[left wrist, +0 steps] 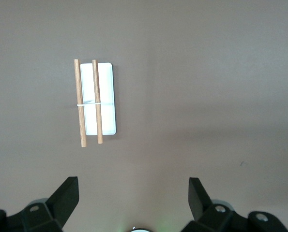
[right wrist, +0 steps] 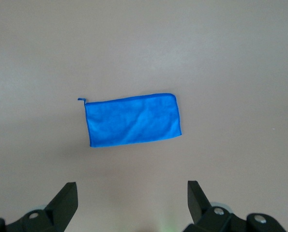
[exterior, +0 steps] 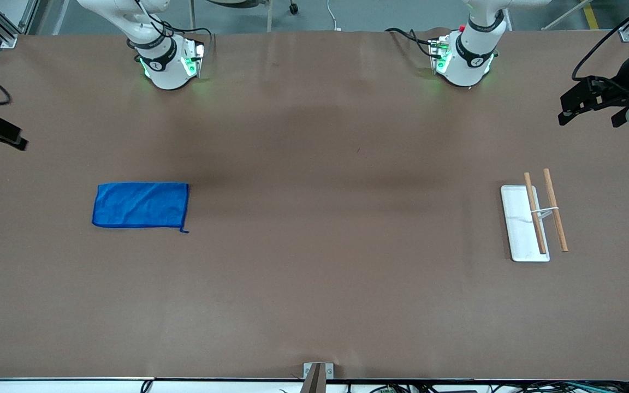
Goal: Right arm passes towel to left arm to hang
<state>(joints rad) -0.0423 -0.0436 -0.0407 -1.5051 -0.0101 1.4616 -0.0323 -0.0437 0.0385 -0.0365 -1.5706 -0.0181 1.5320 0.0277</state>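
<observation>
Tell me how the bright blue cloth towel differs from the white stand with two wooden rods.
The bright blue cloth towel is soft, wrinkled and lies flat; the white stand with two wooden rods is rigid, its rods raised over a flat base. The towel lies toward the right arm's end of the table, the stand toward the left arm's. Both are untouched, each below an open gripper: right gripper, left gripper.

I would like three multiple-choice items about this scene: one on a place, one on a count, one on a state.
1. Where does the blue towel lie?
A. toward the right arm's end of the table
B. on the rack
C. in a hand

2. How many wooden rods does the white-based rack carry?
A. one
B. two
C. four

3. What is the left hand doing?
A. gripping the towel
B. clamping a rod
C. open, holding nothing

Answers: 1 A, it lies flat there. 2 B, two rods show. 3 C, fingers apart above bare table.
</observation>
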